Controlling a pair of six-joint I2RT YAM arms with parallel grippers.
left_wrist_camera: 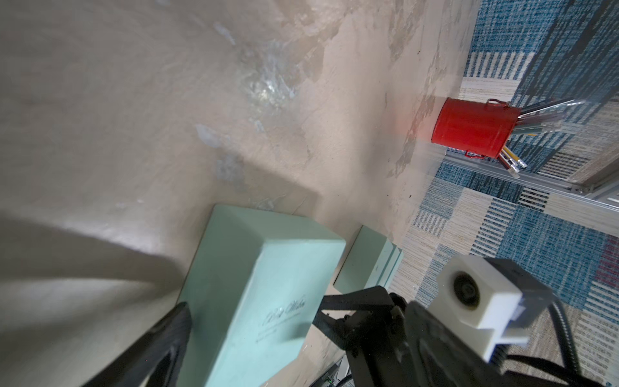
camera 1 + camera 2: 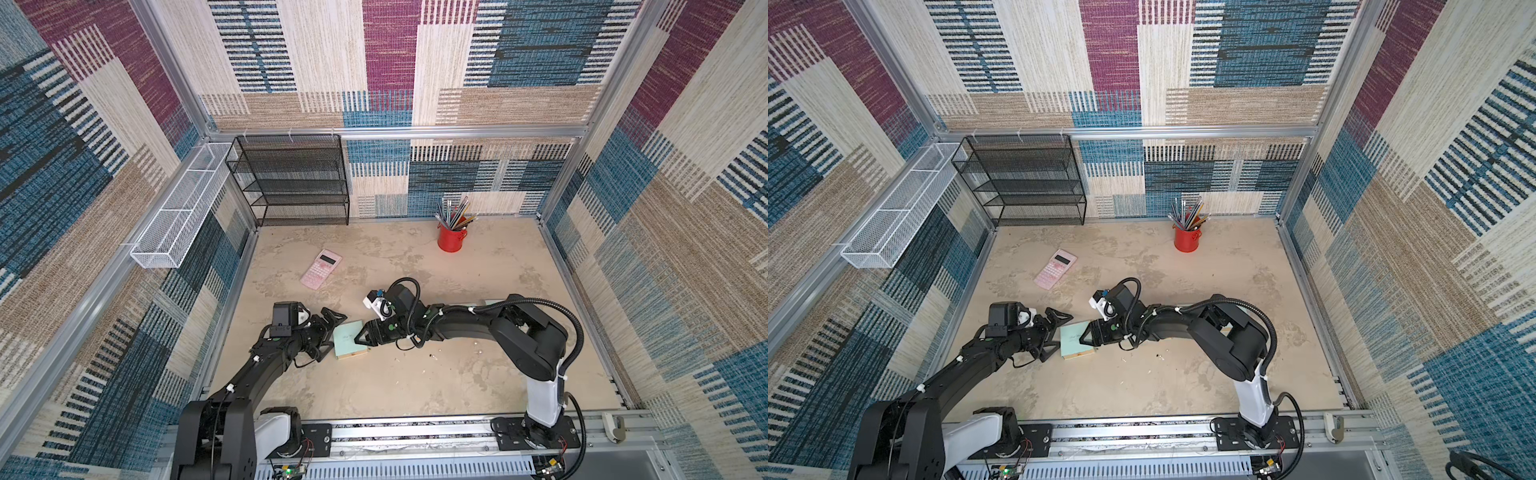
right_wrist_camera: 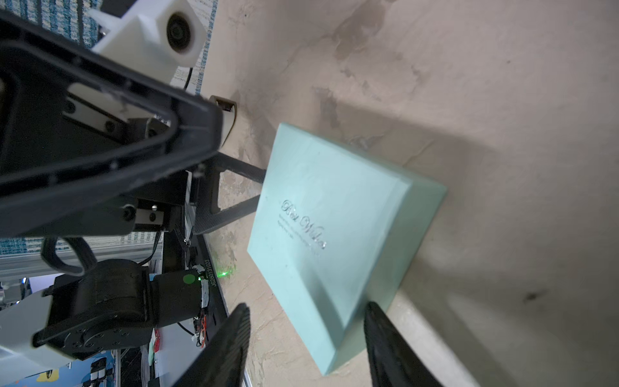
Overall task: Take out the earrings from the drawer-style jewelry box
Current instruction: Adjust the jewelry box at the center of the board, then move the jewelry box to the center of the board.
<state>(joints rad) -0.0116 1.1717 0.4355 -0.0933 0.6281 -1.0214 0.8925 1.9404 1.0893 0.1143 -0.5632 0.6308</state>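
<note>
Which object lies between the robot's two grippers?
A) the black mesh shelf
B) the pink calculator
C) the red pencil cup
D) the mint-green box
D: in both top views the mint-green box sits between the left gripper and the right gripper, while the pink calculator and red pencil cup are farther back.

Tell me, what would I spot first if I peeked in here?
The left gripper and right gripper, both black, sit on either side of a mint-green box on the table. A bright red bucket of pencils stands by the back wall, and a pink calculator lies toward the back left.
</note>
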